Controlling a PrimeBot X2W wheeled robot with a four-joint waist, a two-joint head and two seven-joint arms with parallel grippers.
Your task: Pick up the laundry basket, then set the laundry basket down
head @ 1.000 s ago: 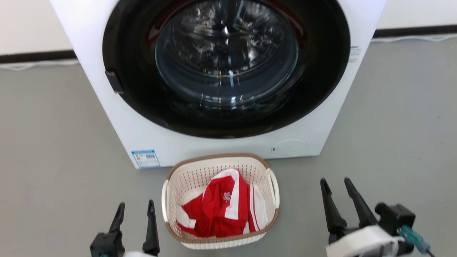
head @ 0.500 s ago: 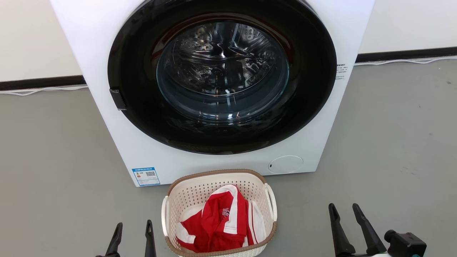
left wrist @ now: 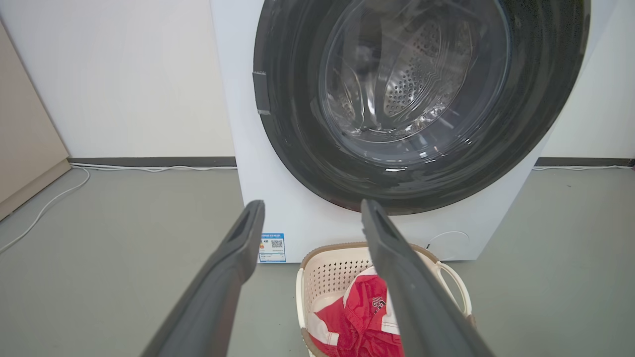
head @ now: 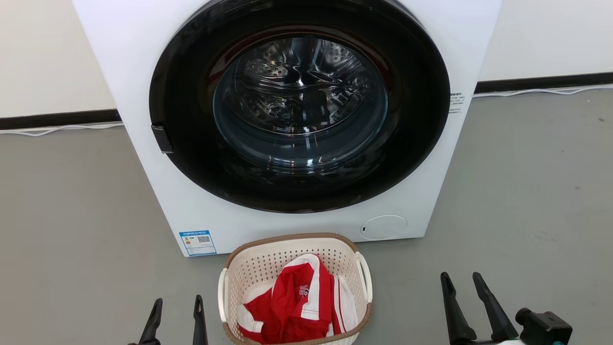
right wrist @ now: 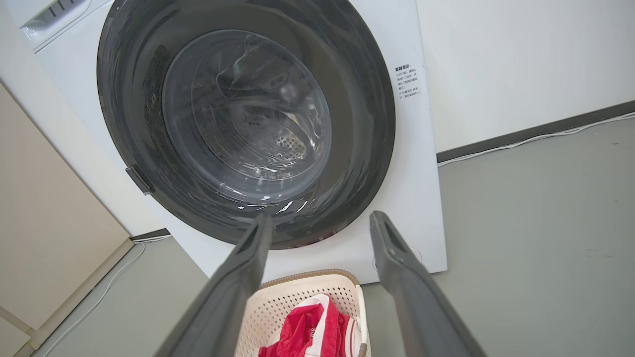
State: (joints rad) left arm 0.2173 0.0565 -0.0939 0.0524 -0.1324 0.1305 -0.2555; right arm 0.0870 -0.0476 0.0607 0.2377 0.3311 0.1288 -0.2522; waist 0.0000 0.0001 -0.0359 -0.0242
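Note:
The laundry basket (head: 268,258) is cream perforated plastic with a brown rim and white side handles. It rests on the grey floor right before the washing machine and holds a red and white garment (head: 297,304). My left gripper (head: 178,302) stands open just left of the basket, apart from its handle. My right gripper (head: 460,277) stands open well to the basket's right, nothing between its fingers. The basket (left wrist: 322,270) lies below the left gripper (left wrist: 311,207) in the left wrist view. In the right wrist view the basket (right wrist: 297,297) lies under the right gripper (right wrist: 321,220).
A white front-loading washing machine (head: 421,191) with a large dark round door (head: 299,103) stands straight ahead, its door shut. A white cable (head: 62,128) runs along the dark skirting at the wall. A beige cabinet (left wrist: 25,148) stands to the left. Grey floor spreads on both sides.
The head camera has tilted up, so machine and basket sit lower in the picture. Both grippers show lower too and stay open. The basket has not moved on the floor.

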